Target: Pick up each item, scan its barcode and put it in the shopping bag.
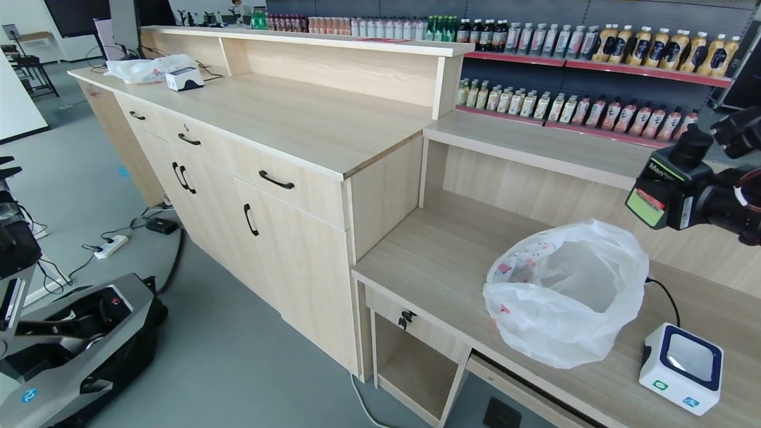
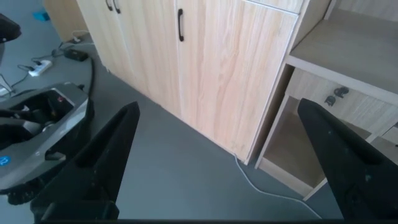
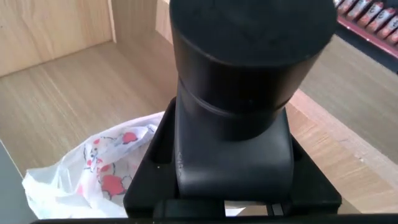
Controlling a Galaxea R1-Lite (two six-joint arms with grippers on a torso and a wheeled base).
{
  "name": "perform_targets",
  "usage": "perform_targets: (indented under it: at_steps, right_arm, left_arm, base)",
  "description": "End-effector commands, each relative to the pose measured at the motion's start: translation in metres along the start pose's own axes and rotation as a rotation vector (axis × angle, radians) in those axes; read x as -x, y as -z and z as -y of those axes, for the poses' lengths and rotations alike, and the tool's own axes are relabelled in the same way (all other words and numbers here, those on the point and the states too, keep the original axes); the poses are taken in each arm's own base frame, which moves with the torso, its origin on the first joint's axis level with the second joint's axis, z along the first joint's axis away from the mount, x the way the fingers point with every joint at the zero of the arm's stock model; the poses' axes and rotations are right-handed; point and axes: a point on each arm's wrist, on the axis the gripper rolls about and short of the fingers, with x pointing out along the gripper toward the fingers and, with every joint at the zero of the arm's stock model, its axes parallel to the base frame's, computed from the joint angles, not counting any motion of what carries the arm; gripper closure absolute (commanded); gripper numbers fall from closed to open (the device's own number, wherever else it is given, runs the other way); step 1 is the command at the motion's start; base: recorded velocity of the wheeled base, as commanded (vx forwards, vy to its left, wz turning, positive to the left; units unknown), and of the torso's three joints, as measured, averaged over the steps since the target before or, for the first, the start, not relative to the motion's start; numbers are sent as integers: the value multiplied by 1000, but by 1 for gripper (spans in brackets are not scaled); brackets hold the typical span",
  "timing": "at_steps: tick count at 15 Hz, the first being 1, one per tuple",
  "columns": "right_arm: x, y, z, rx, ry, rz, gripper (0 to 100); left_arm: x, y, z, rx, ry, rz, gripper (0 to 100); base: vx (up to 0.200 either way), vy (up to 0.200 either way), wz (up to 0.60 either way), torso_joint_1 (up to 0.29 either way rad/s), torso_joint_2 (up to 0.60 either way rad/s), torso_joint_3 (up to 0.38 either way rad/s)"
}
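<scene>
Currently the right tool is clamped on the black bottle, above the surface near the shopping bag. Stiff, likely slick plastic; grip mid-body. Left tool stands spread apart

right gripper holds a black bottle aloft near the shopping bag and scanner.

You've got the black bottle, black-capped with a green-and-red label, held tilted in the right gripper, up in the air above and to the right of the bag's mouth. The shopping bag is thin white plastic with a red print, slumped on the low desk with its mouth wide open. Just to its right sits the scanner, a white box with a dark-framed window facing up.
</scene>
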Motion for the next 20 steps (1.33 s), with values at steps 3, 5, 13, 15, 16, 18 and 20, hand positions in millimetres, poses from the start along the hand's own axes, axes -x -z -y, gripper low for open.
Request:
perform_targets:
  at_steps: [3,5,13,15,16,18,20]
  right_arm:
    - [-74,66,1,-82,-59,-89,100]
    - [-89,85,-1,-94,-128,-98,100]
    - [-103,127,-12,-101,-251,-172,100]
    - [-99,135,-11,-111,-251,-196,100]
    - [-101,138,-10,-112,-248,-201,100]
    - [-108,146,-8,-116,-245,-209,100]
    - [-115,149,-7,-113,-242,-204,100]
  left_arm:
    - [0,0,0,1,0,0,0]
    - [0,0,0,1,0,0,0]
    - [0,0,0,1,0,0,0]
    - [0,0,0,1,0,0,0]
    - [0,0,0,1,0,0,0]
    - [0,0,0,1,0,0,0]
    - [0,0,0,1,0,0,0]
  base:
    - [0,0,0,0,0,0]
    - [0,0,0,0,0,0]
    - [0,0,0,0,0,0]
    - [0,0,0,0,0,0]
    - [0,0,0,0,0,0]
    - [0,0,0,0,0,0]
    - [0,0,0,0,0,0]
